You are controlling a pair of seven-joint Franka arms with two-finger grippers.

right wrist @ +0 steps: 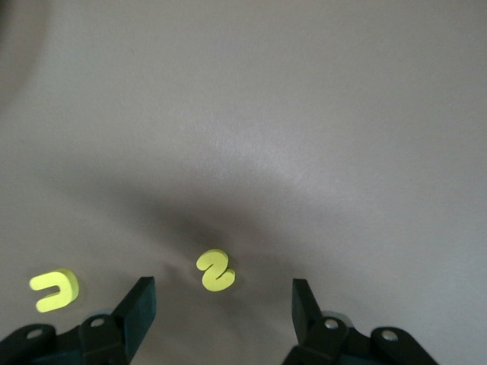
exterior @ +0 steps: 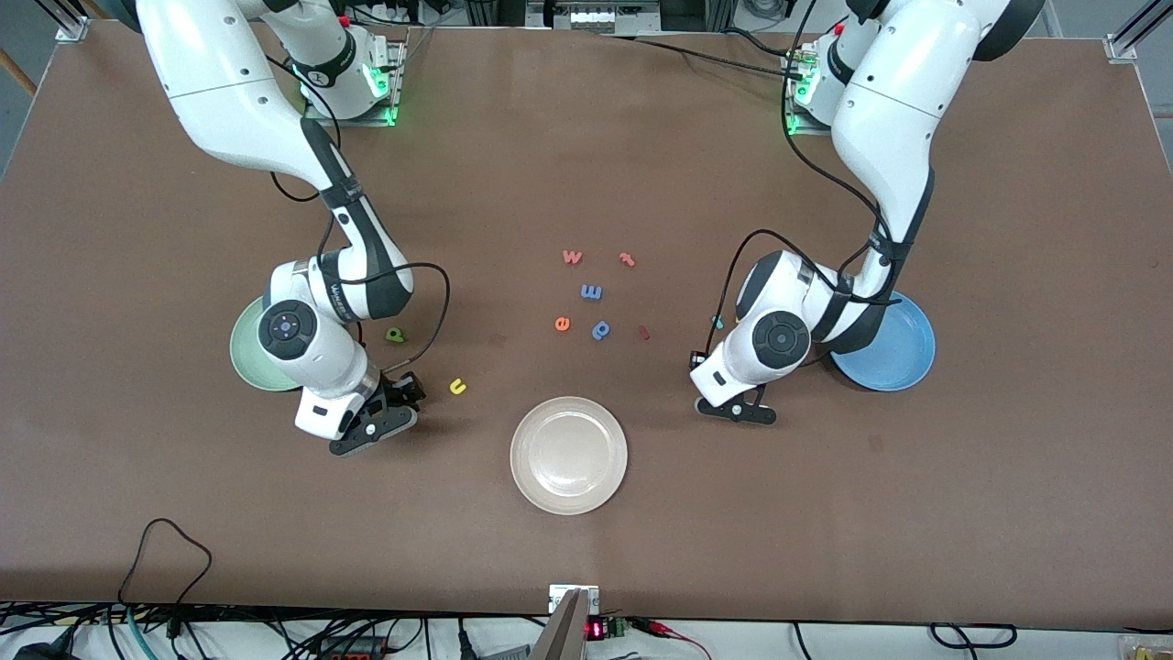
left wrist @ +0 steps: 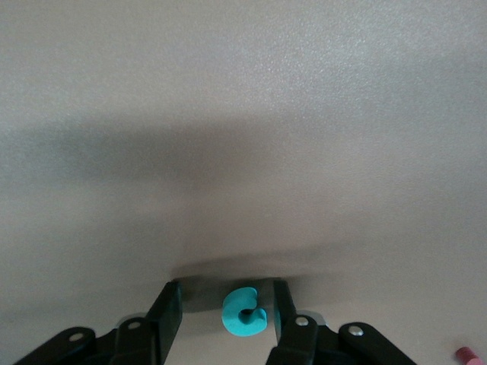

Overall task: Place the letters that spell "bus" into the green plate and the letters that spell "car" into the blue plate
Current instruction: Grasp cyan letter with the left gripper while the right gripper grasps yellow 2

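Brown table (exterior: 586, 137): both arms bent low, wrists down

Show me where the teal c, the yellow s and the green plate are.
teal c (left wrist: 243, 312), left wrist view, on its curved body.
yellow s (right wrist: 216, 271), right wrist view, on its middle.
green plate (exterior: 246, 353), front view, on its visible rim.

Plain brown worktop (exterior: 586, 137); round pale mint-green plate (exterior: 246, 353); round bright blue plate (exterior: 903, 353); round cream-white plate (exterior: 568, 456); yellow u letter (exterior: 457, 387) and yellow s letter (right wrist: 216, 271); olive-green b letter (exterior: 395, 335); teal c letter (left wrist: 243, 312); white arms with black pincers
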